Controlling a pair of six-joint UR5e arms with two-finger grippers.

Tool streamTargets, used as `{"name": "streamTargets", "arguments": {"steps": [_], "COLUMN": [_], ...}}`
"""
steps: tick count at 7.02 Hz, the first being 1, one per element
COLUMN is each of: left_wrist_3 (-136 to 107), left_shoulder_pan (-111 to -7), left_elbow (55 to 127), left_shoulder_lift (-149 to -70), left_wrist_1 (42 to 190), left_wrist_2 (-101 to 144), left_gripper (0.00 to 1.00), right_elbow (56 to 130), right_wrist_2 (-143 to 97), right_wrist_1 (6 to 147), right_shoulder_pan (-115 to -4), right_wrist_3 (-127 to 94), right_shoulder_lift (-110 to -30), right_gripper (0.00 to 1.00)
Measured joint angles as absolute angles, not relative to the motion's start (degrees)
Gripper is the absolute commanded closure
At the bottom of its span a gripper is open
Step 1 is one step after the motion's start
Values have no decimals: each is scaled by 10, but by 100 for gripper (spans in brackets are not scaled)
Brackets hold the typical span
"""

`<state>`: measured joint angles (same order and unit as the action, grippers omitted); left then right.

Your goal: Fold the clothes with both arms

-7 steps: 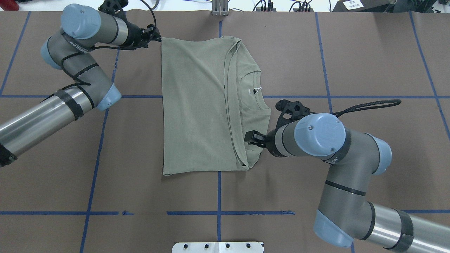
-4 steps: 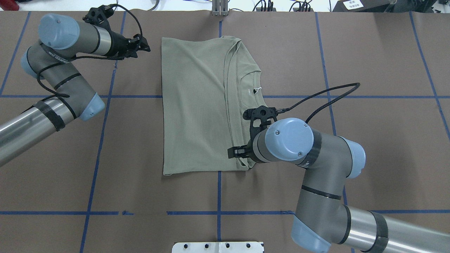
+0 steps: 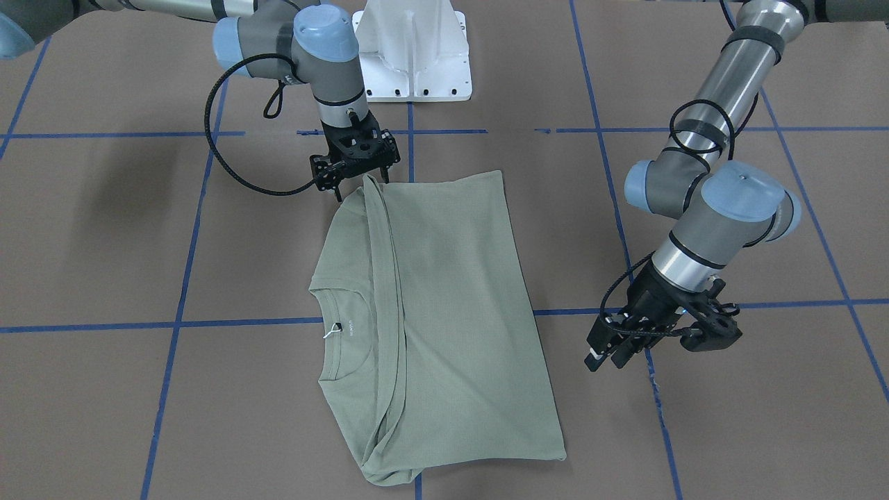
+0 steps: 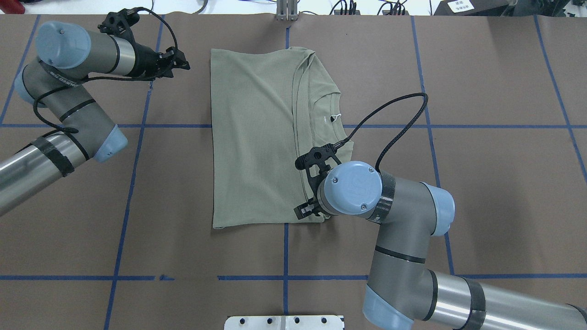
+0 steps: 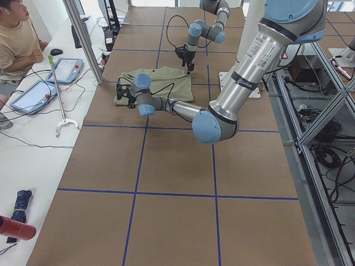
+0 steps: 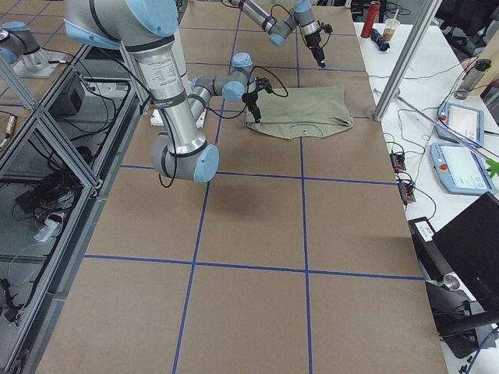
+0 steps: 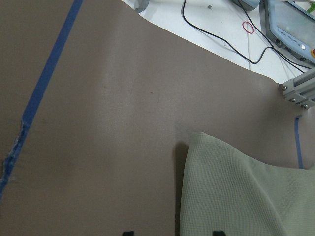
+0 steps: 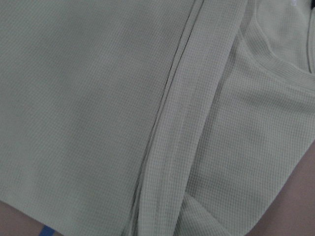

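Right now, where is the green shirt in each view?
Front-facing: shirt centre frame, white tag string on its left part.
Overhead: centre, tag string on its right part.
Exterior left: upper left of centre.
Exterior right: upper right of centre.
Left wrist: lower right corner.
Right wrist: nearly fills the frame.
Shared landmark: the tag string, clear in front-facing and overhead.

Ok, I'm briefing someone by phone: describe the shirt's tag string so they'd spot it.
On the brown table, find the folded green shirt in the middle. Inside its round neckline, on the right arm's side, lies the tag string: a tiny white loop, the only white on the cloth.
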<state>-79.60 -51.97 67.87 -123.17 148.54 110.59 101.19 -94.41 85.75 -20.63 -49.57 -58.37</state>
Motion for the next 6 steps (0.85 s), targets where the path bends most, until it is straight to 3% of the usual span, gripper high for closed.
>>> {"name": "streamTargets", "arguments": {"steps": [6], "left_wrist_3": [-801], "left_shoulder_pan": [-520], "left_elbow": [717], "left_shoulder_lift": [-1205], "left_wrist_1": [1482], "left_wrist_2": [1106], "left_gripper": [38], "right_elbow": [981], "right_wrist_2": [-913], "right_wrist_1": [867], "right_shoulder_pan": [-201], "right_wrist_3": [-450], "right_shoulder_lift": [-579], "right_gripper": [0]}}
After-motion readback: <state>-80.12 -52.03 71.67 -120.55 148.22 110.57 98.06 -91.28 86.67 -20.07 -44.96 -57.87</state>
